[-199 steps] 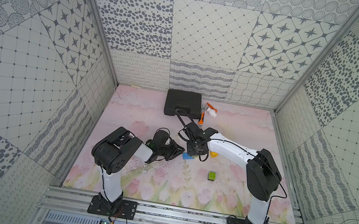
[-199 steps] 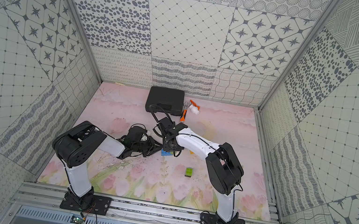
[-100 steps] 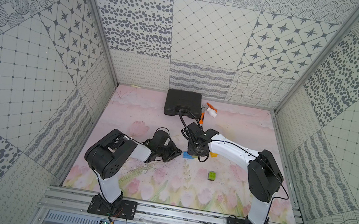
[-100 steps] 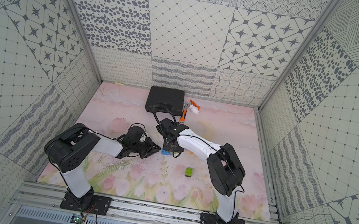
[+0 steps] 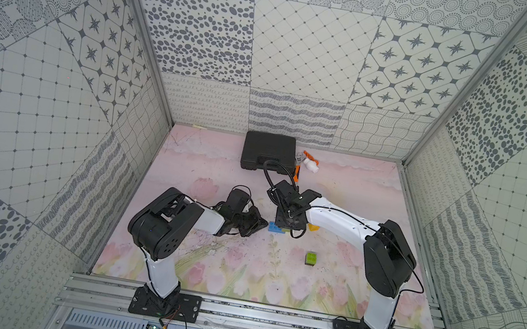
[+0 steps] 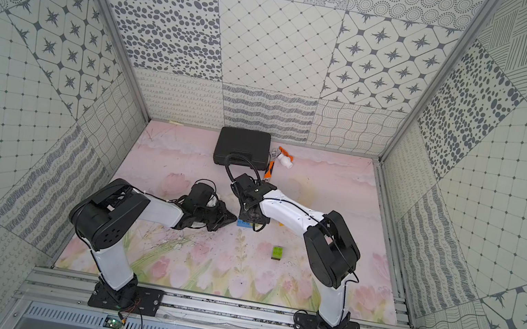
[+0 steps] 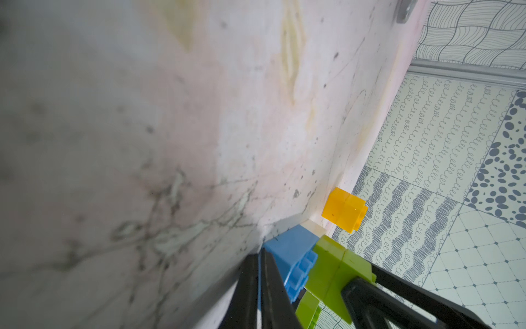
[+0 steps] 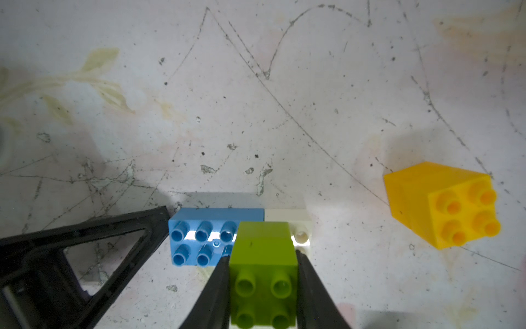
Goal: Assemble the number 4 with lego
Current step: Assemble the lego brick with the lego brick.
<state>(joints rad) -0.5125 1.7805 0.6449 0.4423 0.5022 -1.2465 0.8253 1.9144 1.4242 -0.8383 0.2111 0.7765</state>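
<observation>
— Pink floral mat [image 5: 358, 195], scuffed; any writing to read?
— None legible. Right gripper [image 8: 263, 284] clamps a green brick [image 8: 263, 256] over the blue brick [image 8: 205, 236] and white brick [image 8: 299, 225], mid-mat.
— Left gripper [image 7: 260, 284]?
— Jaws together, tips at the blue end. Yellow brick [image 8: 441, 205] lies apart; the bricks' undersides are hidden.

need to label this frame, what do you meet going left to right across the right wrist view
left end effector → blue brick → lime green brick, clamped in the right end effector → white brick, mostly hidden behind it → yellow brick, lying apart
</observation>
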